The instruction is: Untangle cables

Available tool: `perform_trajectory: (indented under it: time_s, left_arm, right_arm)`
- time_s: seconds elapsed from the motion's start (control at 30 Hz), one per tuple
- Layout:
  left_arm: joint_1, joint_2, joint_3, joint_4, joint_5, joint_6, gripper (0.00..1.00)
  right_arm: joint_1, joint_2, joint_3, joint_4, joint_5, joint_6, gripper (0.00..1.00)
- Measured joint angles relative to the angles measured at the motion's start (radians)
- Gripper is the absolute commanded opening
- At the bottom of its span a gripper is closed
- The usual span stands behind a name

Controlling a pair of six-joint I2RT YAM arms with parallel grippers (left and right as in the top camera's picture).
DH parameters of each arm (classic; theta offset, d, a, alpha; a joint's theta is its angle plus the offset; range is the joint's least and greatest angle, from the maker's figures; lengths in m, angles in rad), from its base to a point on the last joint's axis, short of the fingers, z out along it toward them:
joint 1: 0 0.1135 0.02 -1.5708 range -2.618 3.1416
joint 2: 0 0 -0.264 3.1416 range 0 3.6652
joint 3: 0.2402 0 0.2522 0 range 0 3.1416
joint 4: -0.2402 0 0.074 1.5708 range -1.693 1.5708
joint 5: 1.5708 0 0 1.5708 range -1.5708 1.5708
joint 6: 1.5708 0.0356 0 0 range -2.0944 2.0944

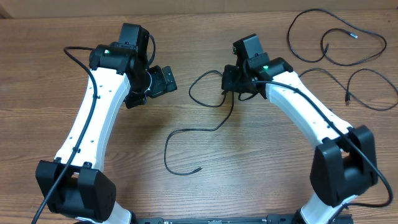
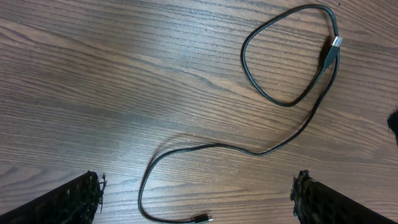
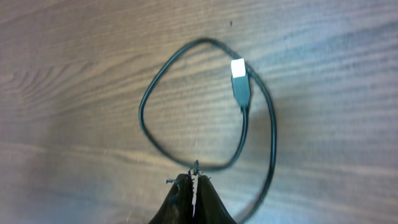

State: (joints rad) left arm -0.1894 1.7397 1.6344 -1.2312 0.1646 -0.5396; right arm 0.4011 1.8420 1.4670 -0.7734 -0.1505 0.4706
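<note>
1. A thin black cable (image 1: 205, 130) lies on the wooden table (image 1: 186, 37). One end curls into a closed loop, and the rest snakes away in a long S to a small plug (image 1: 199, 167).
2. The loop sits right at the tips of the right gripper (image 1: 231, 84). Its jaws are pressed together, but whether they pinch the cord cannot be told.
3. The left gripper (image 1: 165, 81) hangs with its jaws spread wide, holding nothing. The cable's tail lies below and ahead of it.
4. Only the overhead view takes in two more cables (image 1: 354, 35). They sprawl in loose curves well off to the right gripper's outer side.
5. The right wrist view shows the silver-tipped USB plug (image 3: 239, 78) resting inside the loop. The loop's near curve lies just at the closed fingertips (image 3: 180, 199).
6. The left wrist view alone frames the whole cord from plug to plug, between that gripper's two parted fingers (image 2: 81, 199).
</note>
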Motion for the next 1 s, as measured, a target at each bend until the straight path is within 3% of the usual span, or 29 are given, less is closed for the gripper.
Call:
perform_trajectory:
  time_s: [0.1,0.2,0.27,0.57,1.0]
  left_arm:
    - [0.000,0.000,0.000,0.001,0.000,0.000,1.00]
    - [0.000,0.000,0.000,0.005,0.000,0.000,1.00]
    - [0.000,0.000,0.000,0.005,0.000,0.000,1.00]
    - [0.000,0.000,0.000,0.005,0.000,0.000,1.00]
    - [0.000,0.000,0.000,0.005,0.000,0.000,1.00]
  right_arm:
    - [0.000,-0.007,0.001,-0.058,-0.021,0.000,0.04]
    - [0.000,-0.007,0.001,-0.062,-0.031,0.003,0.38]
    - [0.000,-0.007,0.001,-0.042,-0.034,0.005,0.50]
    - [0.001,0.011,0.001,0.066,0.037,-0.005,0.45]
    - [0.060,0.234,0.001,0.123,0.182,-0.158,0.44]
